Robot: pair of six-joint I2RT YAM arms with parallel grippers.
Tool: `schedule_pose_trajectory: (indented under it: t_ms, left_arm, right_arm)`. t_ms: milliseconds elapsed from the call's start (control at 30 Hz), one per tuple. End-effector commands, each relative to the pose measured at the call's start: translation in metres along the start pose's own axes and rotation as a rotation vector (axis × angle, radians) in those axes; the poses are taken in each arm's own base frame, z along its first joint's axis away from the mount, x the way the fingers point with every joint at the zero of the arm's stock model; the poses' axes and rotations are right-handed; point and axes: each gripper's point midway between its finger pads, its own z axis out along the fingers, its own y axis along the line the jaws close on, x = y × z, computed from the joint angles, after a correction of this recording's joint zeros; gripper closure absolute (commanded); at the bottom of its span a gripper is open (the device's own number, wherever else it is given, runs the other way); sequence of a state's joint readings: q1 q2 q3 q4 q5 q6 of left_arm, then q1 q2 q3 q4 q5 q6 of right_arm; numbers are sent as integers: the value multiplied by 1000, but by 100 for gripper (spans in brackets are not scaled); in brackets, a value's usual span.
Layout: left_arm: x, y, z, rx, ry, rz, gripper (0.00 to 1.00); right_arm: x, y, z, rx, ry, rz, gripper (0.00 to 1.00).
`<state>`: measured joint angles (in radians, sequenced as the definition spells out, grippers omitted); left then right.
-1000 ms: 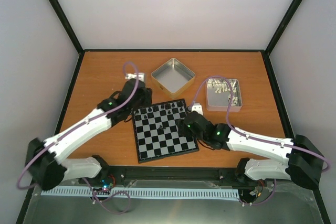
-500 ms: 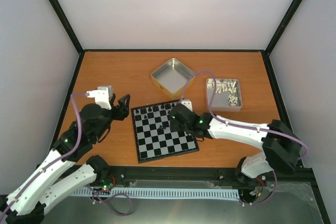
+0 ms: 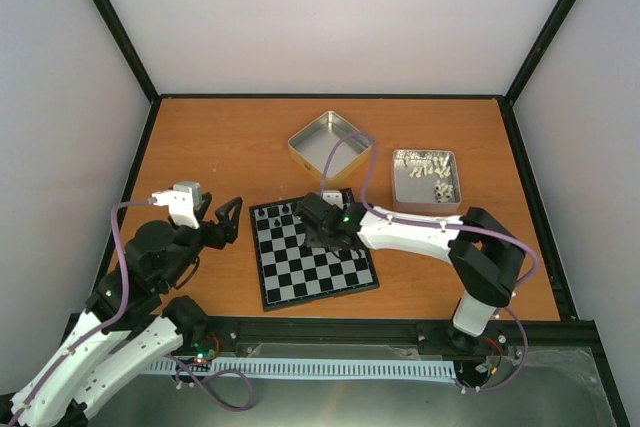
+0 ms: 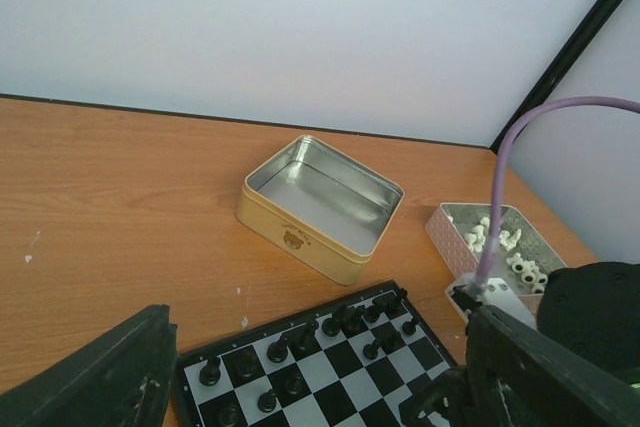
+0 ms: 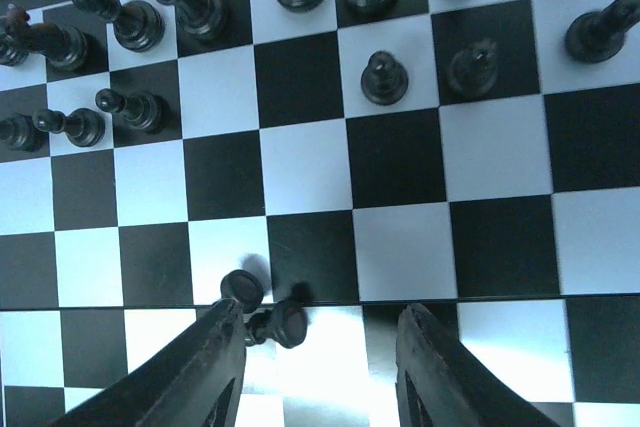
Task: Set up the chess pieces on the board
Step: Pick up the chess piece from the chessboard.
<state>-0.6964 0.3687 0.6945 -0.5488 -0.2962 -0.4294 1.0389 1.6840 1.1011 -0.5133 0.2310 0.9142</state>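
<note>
Right gripper: advanced from board edge to mid-board inside 1 second. Jaws narrowing but still apart, not gripping. 1 seemingly toppled piece lies between them, beside the left finger. Pickup likely next.
Left gripper: withdrawn left of board, spread wide, empty.
Piece: tiny, glossy black, turned.
Board: smooth, checked, black-rimmed.
</note>
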Motion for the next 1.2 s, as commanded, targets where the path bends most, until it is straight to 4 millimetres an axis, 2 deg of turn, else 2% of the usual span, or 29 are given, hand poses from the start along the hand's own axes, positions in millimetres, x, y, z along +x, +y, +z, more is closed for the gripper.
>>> schedule_pose_trajectory:
  t_ms: [0, 200, 633, 800, 1167]
  left_arm:
    - [4, -1, -1, 10, 14, 25, 19]
    - [6, -1, 1, 11, 26, 27, 18]
    - [8, -1, 3, 5, 35, 30, 18]
    - [10, 0, 5, -4, 46, 31, 18]
    - [12, 1, 7, -9, 53, 34, 18]
  right_arm:
    - [9, 7, 7, 34, 36, 30, 59]
    - [13, 15, 17, 53, 65, 31, 58]
    - [22, 6, 27, 129, 108, 3, 63]
    - [23, 8, 30, 124, 118, -5, 66]
    - [29, 7, 34, 128, 142, -13, 65]
